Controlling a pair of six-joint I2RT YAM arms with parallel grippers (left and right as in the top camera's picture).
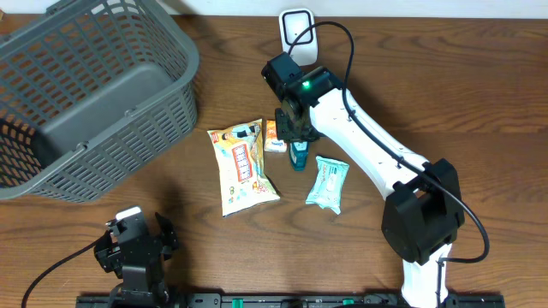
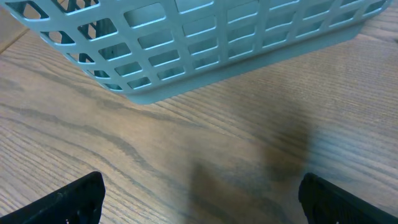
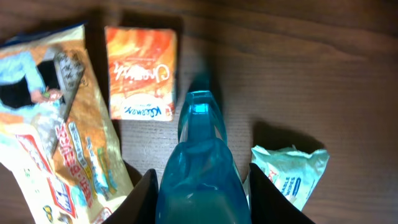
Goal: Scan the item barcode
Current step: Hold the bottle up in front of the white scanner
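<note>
The table (image 1: 479, 94) is finished in matt, grained wood. The basket (image 1: 171, 111) is moulded in dull grey plastic. The bottle (image 3: 199, 168) is formed of glossy, translucent blue plastic. The bag (image 1: 242, 167) is wrapped in shiny, crinkled film; the box (image 3: 140, 74) is made of printed card.

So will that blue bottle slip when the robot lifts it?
Maybe a little: the blue bottle looks smooth and glossy, so it could slide in the right gripper. It's probably stiff plastic, not squishy. Being rounded, it might roll if dropped.
</note>
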